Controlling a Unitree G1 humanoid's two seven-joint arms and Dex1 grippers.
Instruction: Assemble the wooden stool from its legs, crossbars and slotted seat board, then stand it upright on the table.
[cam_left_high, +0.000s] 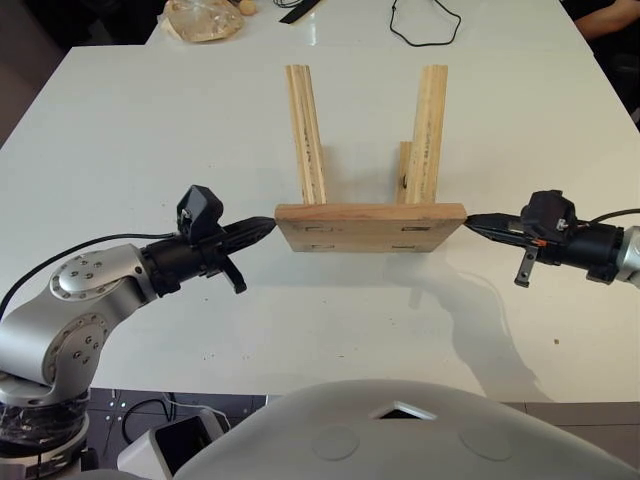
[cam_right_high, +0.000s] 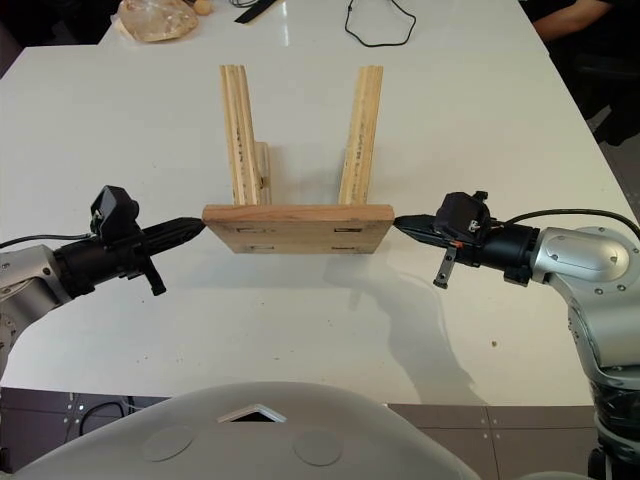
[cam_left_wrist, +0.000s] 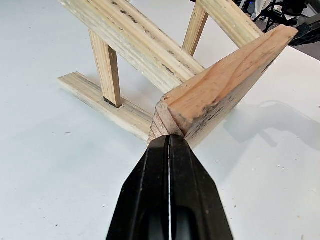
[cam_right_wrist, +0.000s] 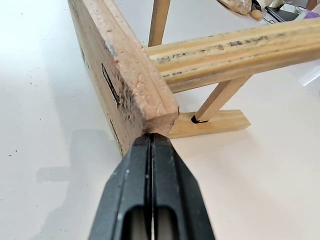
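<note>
The wooden stool (cam_left_high: 308, 140) is lying on its side on the white table (cam_left_high: 140, 130), and the left gripper (cam_left_high: 268, 226) and the right gripper (cam_left_high: 471, 222), both with fingers pressed fully together and gripping nothing, are touching the left and right ends of its seat board (cam_left_high: 370, 228).

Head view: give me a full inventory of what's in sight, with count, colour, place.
table: one, white, under everything.
stool: one, pale wood, on its side mid-table, seat board facing the robot.
cable: one, black, far edge.
strap: one, black, far edge, left of the cable.
plastic bag: one, clear, far left corner.
left gripper: one, black, shut, tip at the board's left end.
right gripper: one, black, shut, tip at the board's right end.
</note>
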